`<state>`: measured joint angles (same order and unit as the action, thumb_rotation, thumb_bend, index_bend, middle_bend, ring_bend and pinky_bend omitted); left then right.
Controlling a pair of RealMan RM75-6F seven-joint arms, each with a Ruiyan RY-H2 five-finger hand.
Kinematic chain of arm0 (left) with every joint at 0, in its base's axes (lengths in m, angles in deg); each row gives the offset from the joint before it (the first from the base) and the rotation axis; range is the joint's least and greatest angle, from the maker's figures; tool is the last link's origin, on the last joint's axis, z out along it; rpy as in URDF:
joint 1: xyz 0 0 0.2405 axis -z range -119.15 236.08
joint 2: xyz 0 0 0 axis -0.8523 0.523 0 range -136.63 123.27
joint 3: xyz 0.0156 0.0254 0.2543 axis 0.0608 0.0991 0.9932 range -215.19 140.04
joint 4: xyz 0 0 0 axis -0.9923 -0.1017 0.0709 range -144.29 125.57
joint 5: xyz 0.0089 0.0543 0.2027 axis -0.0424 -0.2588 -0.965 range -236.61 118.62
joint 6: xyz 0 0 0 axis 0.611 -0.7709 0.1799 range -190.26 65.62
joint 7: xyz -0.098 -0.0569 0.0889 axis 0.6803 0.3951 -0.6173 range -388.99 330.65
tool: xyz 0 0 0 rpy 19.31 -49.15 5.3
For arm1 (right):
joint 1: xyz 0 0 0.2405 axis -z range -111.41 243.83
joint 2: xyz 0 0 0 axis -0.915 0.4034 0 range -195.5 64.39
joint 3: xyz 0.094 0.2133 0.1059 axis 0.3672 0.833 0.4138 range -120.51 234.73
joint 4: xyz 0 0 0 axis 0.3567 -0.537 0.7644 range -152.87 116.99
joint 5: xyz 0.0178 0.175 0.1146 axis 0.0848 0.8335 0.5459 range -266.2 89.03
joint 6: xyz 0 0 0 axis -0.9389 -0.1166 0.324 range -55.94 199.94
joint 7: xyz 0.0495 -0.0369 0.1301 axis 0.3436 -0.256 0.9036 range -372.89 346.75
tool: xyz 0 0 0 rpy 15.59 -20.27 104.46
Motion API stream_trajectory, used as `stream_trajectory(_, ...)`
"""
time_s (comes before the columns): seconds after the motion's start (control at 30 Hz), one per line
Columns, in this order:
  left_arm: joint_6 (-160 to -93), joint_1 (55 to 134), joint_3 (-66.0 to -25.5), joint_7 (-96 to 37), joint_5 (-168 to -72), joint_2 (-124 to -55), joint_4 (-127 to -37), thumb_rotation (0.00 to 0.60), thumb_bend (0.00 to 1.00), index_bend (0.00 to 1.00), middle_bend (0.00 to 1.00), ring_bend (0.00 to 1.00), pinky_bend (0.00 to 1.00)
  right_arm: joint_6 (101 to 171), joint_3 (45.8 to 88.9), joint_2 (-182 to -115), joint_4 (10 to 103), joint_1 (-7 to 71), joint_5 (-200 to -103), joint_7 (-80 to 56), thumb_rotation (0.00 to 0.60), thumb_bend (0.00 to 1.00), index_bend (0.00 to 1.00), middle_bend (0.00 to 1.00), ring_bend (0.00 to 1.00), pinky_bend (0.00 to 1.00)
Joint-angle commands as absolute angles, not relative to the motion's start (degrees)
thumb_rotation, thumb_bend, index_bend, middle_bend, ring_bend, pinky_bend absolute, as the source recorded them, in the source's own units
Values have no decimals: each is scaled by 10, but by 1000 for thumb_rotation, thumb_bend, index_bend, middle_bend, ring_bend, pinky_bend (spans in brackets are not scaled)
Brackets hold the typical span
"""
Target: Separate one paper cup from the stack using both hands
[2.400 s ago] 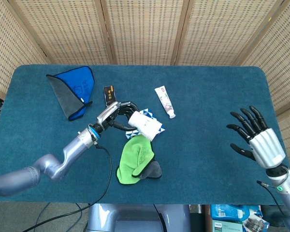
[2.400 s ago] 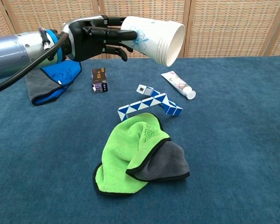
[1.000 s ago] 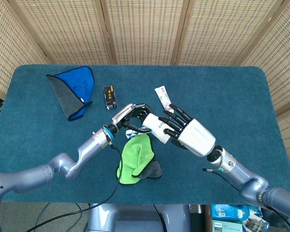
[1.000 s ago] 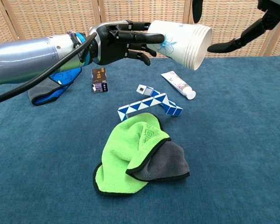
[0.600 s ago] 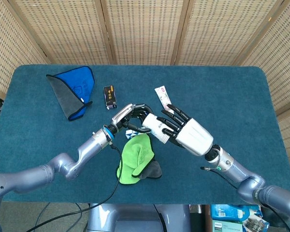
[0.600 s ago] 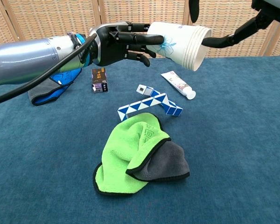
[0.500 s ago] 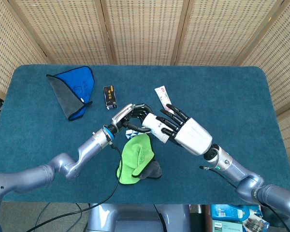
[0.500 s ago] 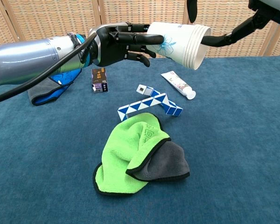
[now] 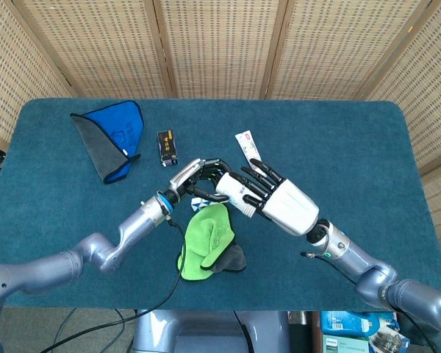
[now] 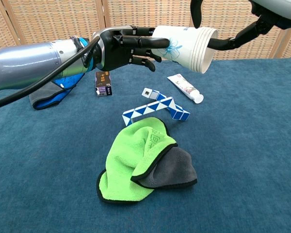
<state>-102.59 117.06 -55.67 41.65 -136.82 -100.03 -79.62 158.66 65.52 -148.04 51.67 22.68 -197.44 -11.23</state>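
A stack of white paper cups (image 10: 186,41) with a blue flower print lies on its side in the air, mouth pointing right. My left hand (image 10: 119,46) grips its narrow bottom end. In the head view the stack (image 9: 231,193) shows between both hands, above the green cloth. My right hand (image 9: 283,206) is at the stack's mouth with its fingers spread. In the chest view one of its fingers (image 10: 196,12) arches over the rim and another reaches to the rim from the right. I cannot tell whether they press on the cup.
On the blue table lie a green and grey cloth (image 10: 145,160), a blue-white folding puzzle (image 10: 157,109), a toothpaste tube (image 10: 185,87), a small black box (image 10: 103,82) and a blue-grey cloth (image 10: 58,80) at the far left.
My right hand came in from the table's right side and has edged closer, its fingers now around the stack's rim. My left hand holds the stack almost still.
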Motion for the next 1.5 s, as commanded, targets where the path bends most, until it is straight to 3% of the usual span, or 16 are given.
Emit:
stream_trajectory(0.03, -1026, 1170, -557, 419, -1369, -1000, -797, 600, 241, 561, 543, 502, 527, 1587, 653, -1482, 515, 226, -1974, -112, 600, 460, 562, 165, 213, 201)
stream_trajectory(0.57, -1020, 1167, -557, 437, -1371, -998, -801, 600, 244, 561, 543, 502, 527, 1593, 645, -1497, 501, 220, -1969, -110, 600, 564, 630, 112, 213, 201)
stream_trajectory(1.1, -1019, 1165, -557, 438, -1368, -1000, -797, 600, 254, 561, 543, 502, 527, 1610, 640, -1505, 483, 218, -1972, -108, 600, 577, 688, 103, 214, 201)
stream_trajectory(1.5, -1019, 1135, -553, 471, -1358, -979, -760, 600, 254, 561, 543, 502, 527, 1668, 620, -1476, 457, 250, -1990, -105, 600, 579, 693, 102, 217, 201)
